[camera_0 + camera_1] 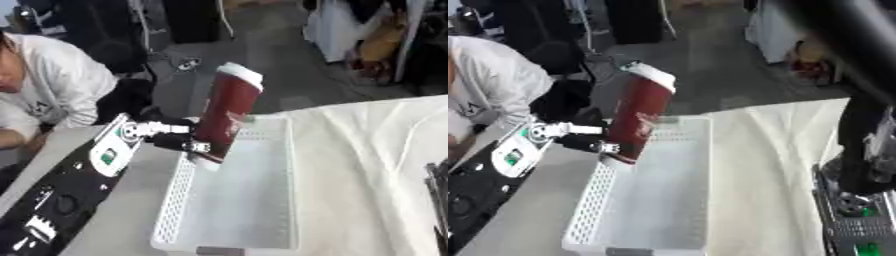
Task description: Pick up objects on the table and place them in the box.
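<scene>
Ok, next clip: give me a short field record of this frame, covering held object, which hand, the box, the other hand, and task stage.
held object: dark red canister with white cap, tilted
holding hand: left hand, fingers curled round its lower part
box: white perforated box, nothing seen inside
position: canister's lower end over the box's far left edge
right hand: only the right arm shows at the right
task stage: canister not yet released

A dark red can (226,116) with white ends, a white perforated box (234,195), a cream tablecloth (367,165).

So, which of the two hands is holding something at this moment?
The left hand: its fingers are curled round the dark red can, tilted over the white box. The right arm shows at the right edge, carrying nothing.
</scene>
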Controlling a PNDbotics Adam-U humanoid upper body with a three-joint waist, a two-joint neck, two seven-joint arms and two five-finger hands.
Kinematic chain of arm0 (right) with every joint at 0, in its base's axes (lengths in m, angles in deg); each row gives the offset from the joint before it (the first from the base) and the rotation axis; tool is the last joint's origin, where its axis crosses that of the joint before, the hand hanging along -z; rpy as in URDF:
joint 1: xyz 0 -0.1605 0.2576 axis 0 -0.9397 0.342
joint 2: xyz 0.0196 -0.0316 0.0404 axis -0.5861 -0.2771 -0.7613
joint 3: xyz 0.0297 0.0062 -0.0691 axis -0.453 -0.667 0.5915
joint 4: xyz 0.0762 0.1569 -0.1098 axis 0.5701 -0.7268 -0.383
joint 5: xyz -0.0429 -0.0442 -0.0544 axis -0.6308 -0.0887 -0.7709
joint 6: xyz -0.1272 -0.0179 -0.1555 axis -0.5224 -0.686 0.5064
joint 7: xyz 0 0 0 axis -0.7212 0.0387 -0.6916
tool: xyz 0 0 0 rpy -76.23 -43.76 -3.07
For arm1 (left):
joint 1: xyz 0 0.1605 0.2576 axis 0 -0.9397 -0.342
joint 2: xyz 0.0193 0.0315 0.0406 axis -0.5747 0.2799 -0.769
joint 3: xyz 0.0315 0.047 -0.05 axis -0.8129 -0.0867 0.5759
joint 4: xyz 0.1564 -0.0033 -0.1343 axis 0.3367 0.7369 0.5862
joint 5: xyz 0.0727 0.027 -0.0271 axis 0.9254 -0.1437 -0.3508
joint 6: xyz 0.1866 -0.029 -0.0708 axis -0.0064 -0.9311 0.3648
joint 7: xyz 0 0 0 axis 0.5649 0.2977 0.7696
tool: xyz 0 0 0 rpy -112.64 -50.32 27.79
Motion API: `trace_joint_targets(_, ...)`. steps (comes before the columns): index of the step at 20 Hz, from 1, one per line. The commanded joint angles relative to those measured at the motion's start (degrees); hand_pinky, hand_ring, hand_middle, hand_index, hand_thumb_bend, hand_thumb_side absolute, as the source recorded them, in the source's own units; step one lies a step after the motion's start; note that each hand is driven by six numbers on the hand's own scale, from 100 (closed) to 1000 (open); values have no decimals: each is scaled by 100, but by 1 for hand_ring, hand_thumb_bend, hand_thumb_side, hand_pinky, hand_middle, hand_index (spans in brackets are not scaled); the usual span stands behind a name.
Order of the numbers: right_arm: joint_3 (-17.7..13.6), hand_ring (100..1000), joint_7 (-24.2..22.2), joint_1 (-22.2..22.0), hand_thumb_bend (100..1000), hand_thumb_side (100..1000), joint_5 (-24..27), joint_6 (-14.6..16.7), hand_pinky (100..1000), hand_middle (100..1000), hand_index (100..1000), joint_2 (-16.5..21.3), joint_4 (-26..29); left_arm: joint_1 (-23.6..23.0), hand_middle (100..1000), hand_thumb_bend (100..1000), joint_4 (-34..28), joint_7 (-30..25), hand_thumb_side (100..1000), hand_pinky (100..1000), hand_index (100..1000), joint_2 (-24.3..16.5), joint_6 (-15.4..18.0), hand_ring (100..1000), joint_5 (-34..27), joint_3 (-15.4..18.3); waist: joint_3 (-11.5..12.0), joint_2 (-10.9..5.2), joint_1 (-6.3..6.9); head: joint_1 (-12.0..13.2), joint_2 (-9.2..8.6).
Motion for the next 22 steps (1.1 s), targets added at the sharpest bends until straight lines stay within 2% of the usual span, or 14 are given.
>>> trace_joint_targets(1, 14, 573, -1, 109, 100, 1000, 9, 10, 469, 589, 647, 26, 62, 136, 1000, 742, -44, -105, 1000, 1000, 1000, -161, 50, 1000, 146, 14, 19, -90, -18, 34, -3)
trace_joint_targets(10, 13, 573, -1, 103, 100, 1000, 5, 3, 469, 589, 647, 32, 62, 149, 1000, 681, -5, -131, 1000, 1000, 1000, -172, 70, 1000, 364, 74, 34, -90, -19, 33, -4)
trace_joint_targets(22, 7, 572, -1, 85, 100, 1000, -5, -9, 469, 588, 647, 54, 62, 117, 1000, 657, -78, -46, 1000, 1000, 1000, -227, 27, 1000, 289, 78, 66, -96, -23, 21, -21)
